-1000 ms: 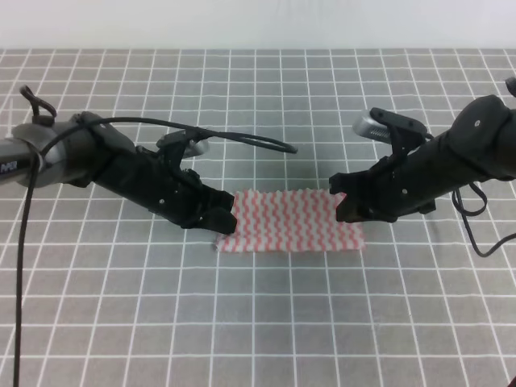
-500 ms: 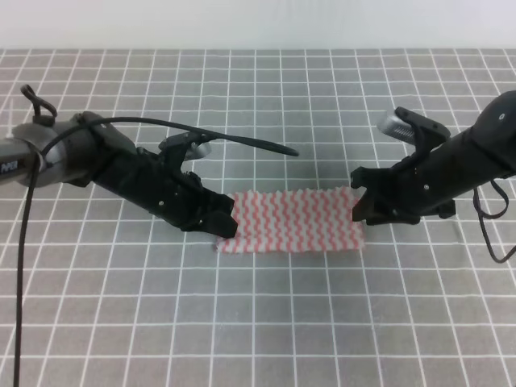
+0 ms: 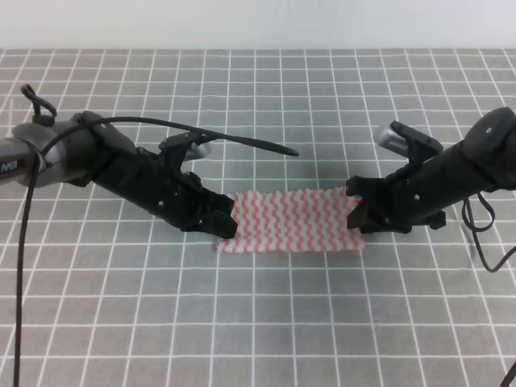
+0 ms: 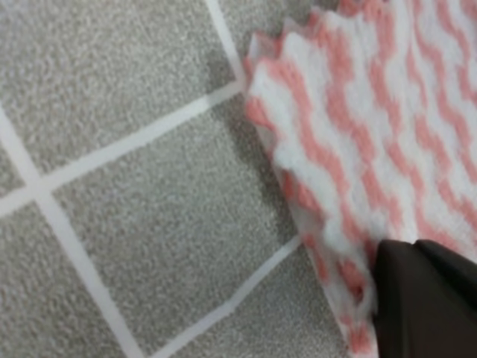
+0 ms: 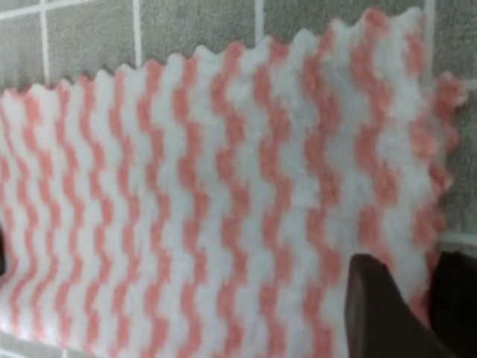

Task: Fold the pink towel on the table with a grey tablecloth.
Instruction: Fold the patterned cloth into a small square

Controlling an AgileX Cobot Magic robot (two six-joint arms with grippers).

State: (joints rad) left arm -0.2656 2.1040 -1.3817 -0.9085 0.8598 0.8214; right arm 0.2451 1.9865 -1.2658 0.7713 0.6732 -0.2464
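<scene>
Gripping looks next: towel (image 3: 290, 222) lies as a strip; left gripper (image 3: 216, 219) and right gripper (image 3: 355, 211) touch its ends, whether clenched I cannot tell

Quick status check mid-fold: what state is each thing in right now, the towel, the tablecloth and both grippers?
pink towel: lying flat as a wide strip, apparently already folded once.
grey tablecloth: spread flat under the towel.
left gripper: low over the towel's left end; grip not clear.
right gripper: low over the towel's right end; fingertips slightly apart, grip not clear.
</scene>
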